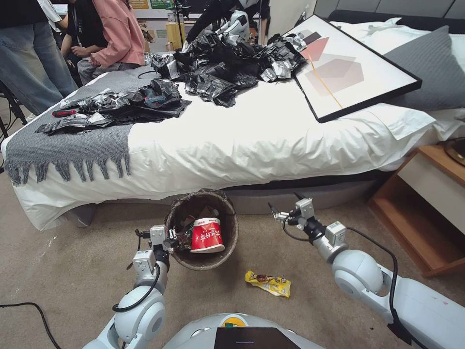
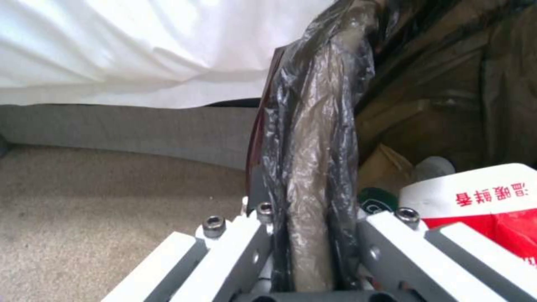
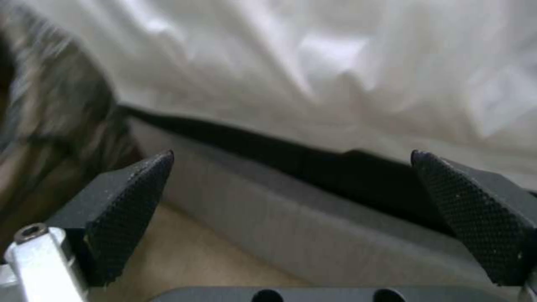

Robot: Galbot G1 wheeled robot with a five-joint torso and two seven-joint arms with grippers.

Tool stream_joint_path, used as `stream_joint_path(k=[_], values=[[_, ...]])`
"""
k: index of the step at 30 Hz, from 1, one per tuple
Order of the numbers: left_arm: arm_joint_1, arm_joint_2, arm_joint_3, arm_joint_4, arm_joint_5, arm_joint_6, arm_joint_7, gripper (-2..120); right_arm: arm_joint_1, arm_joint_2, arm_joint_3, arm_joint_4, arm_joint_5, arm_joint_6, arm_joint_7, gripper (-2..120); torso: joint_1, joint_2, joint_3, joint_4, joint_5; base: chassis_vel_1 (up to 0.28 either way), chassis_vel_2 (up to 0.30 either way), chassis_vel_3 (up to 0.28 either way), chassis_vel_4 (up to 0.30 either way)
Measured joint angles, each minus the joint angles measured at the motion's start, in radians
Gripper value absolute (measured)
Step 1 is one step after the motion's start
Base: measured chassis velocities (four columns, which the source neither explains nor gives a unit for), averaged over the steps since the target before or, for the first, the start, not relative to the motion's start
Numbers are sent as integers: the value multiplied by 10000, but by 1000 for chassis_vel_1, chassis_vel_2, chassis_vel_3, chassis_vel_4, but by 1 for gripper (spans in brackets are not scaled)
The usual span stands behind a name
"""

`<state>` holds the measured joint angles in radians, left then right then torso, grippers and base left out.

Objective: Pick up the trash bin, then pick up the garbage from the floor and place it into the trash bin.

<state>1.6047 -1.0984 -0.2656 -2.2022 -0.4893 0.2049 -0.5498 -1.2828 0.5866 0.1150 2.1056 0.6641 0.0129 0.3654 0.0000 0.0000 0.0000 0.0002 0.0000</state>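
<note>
Left claw is clamped on the bag-lined rim of the trash bin, so step one looks sorted. Inside sits a red-and-white cup. Right claw hangs spread wide and empty beside the bin, near the bed. Closest leftover garbage is the yellow wrapper on the carpet by the base, so the next grab probably means dropping low and pinching it flat.
</note>
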Motion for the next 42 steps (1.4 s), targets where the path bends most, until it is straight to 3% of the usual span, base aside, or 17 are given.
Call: stream_joint_path(k=[3,5,11,21,42], values=[[-7,3,2,3,-3,0,0,0,56,-201,-120,-76,89,121,-193,100,0,0,0,0,-1,0,0,0,0],[-17,24,3,12,-17,-1,4,0,243,-749,-690,-397,261,507,-821,100,0,0,0,-1,1,0,0,0,0],[-22,28,0,36,-23,-3,7,0,363,-995,-1216,-910,273,854,-1418,100,0,0,0,-1,2,0,0,0,0],[-91,-118,102,175,14,-18,38,0,260,-1195,-1997,-2330,-70,1636,-3683,100,0,0,0,-2,0,0,0,0,0],[-140,-210,167,291,127,-55,85,0,497,-686,-3527,-3501,-956,1624,-4628,100,0,0,0,-2,-2,0,0,0,0]])
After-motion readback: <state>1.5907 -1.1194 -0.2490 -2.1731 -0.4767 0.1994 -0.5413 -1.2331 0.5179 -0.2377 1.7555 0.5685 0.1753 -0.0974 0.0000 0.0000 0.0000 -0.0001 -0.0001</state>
